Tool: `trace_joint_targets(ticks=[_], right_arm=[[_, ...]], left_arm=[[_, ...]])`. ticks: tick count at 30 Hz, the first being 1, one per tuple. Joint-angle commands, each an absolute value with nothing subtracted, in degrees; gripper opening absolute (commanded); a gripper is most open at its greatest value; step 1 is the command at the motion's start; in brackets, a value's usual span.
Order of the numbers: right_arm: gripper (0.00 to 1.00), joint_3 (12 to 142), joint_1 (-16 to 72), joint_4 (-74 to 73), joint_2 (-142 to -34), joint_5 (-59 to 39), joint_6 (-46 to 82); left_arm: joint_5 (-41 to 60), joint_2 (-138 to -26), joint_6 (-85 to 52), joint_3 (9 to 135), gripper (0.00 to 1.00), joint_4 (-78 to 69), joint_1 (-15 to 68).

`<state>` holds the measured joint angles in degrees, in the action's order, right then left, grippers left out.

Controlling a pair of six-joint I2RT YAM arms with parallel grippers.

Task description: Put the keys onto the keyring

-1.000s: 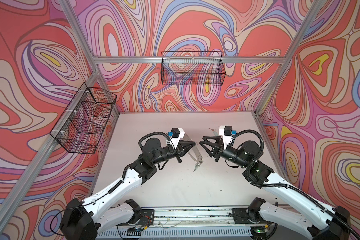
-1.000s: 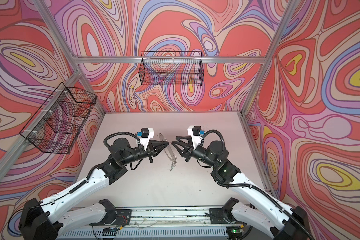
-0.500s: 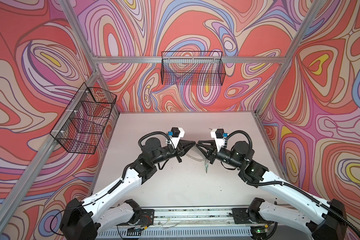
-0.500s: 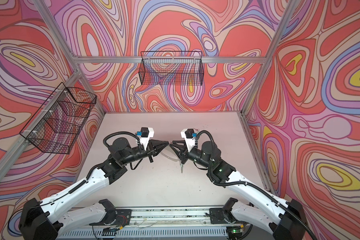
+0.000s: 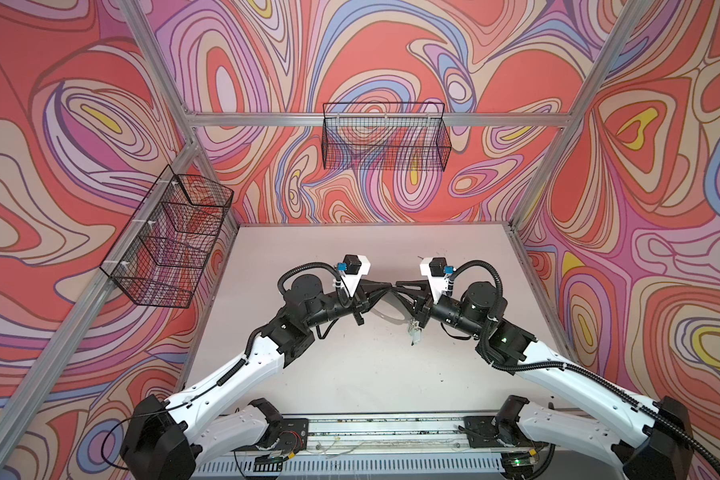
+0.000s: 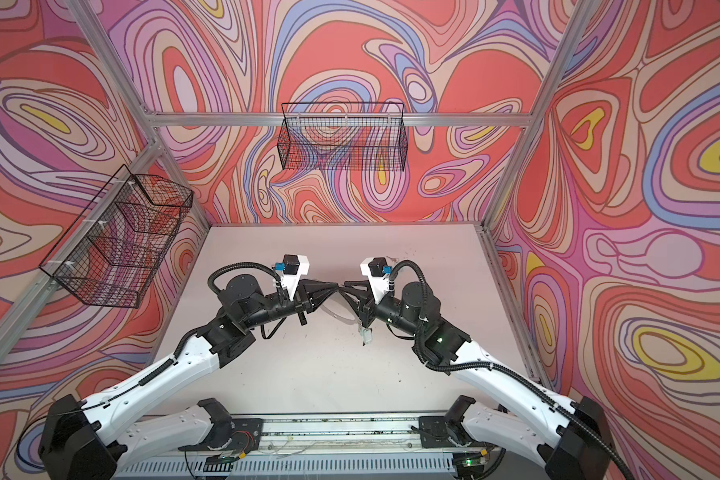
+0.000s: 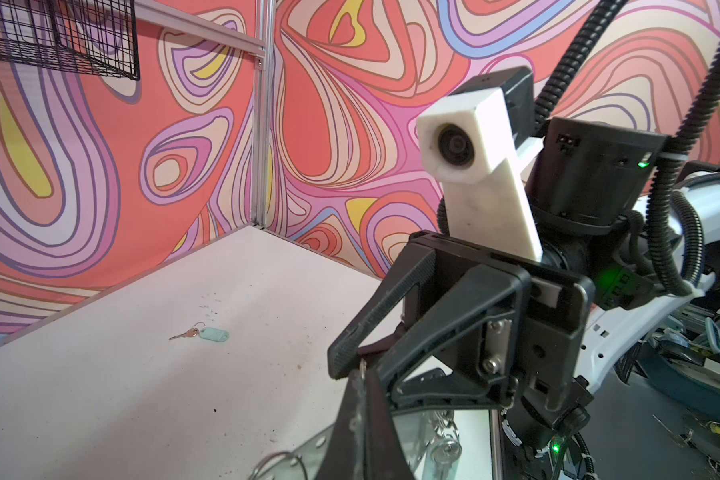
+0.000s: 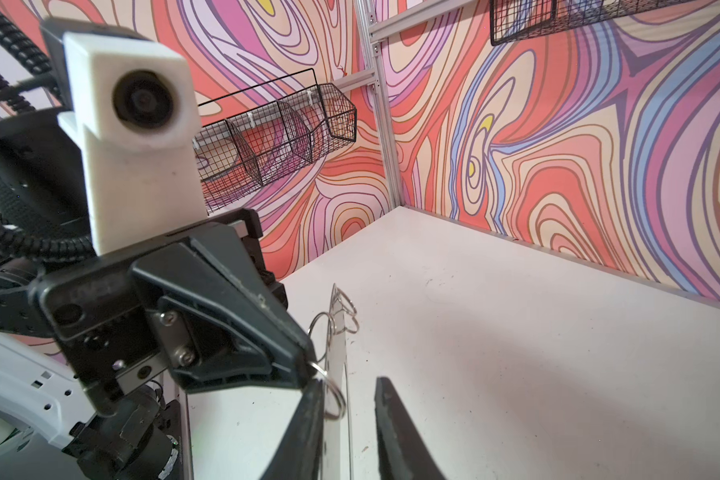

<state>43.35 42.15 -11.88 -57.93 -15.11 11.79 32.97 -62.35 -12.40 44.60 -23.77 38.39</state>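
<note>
Swirl-patterned walls box in a white table [image 5: 350, 374]. Your two arms reach inward from the near rail, elbows raised, and meet nose to nose above mid-table. Your left gripper [image 5: 386, 286] is clamped on the keyring [image 8: 341, 353], holding the plate on edge off the table. Your right gripper [image 8: 348, 384] straddles a small ring on the plate, jaws parted, with a gap showing beside the plate. One key [image 5: 414, 332] with its tag hangs under the right gripper. Another key [image 7: 200, 333], mint-tagged, lies flat on the table, well apart from both grippers. Raised lettering on the left gripper's body is too blurred to read.
</note>
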Motion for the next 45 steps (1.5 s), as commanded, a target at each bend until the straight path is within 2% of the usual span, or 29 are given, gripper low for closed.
trace_joint_targets(ticks=[1,18,22,27,29,31,33,40,45], right_arm=[[0.23,45.7,42.46,-11.56,-57.59,-13.97,10.57],[0.18,46.28,42.5,-9.71,-58.32,-14.66,9.75],[0.0,45.98,42.46,-9.65,-58.24,-15.14,10.17],[0.0,45.71,42.45,-9.64,-57.71,-15.79,10.53],[0.0,45.36,42.45,-10.17,-57.33,-16.0,11.08],[0.0,45.18,42.45,-10.29,-57.18,-16.18,11.89],[0.0,45.15,42.45,-10.41,-57.05,-16.04,12.41],[0.0,45.09,42.45,-10.98,-56.46,-15.82,13.8],[0.0,44.65,42.15,-12.39,-56.22,-17.44,13.69]], left_arm=[[34.53,-62.47,-12.13,46.8,0.0,-25.7,39.09],[34.18,-63.01,-11.82,47.27,0.0,-25.1,39.2],[34.17,-63.27,-11.87,47.24,0.0,-25.39,39.2],[32.88,-62.94,-11.81,46.81,0.0,-25.53,39.2],[32.1,-62.59,-11.91,46.45,0.1,-25.6,39.23],[31.04,-61.78,-12.11,45.82,0.34,-26.16,39.2],[29.5,-60.41,-12.47,44.97,0.42,-27.24,39.13],[25.96,-55.59,-14.42,43.68,0.43,-24.86,37.31],[34.85,-56.51,-23.22,44.22,0.42,-26.07,31.29]])
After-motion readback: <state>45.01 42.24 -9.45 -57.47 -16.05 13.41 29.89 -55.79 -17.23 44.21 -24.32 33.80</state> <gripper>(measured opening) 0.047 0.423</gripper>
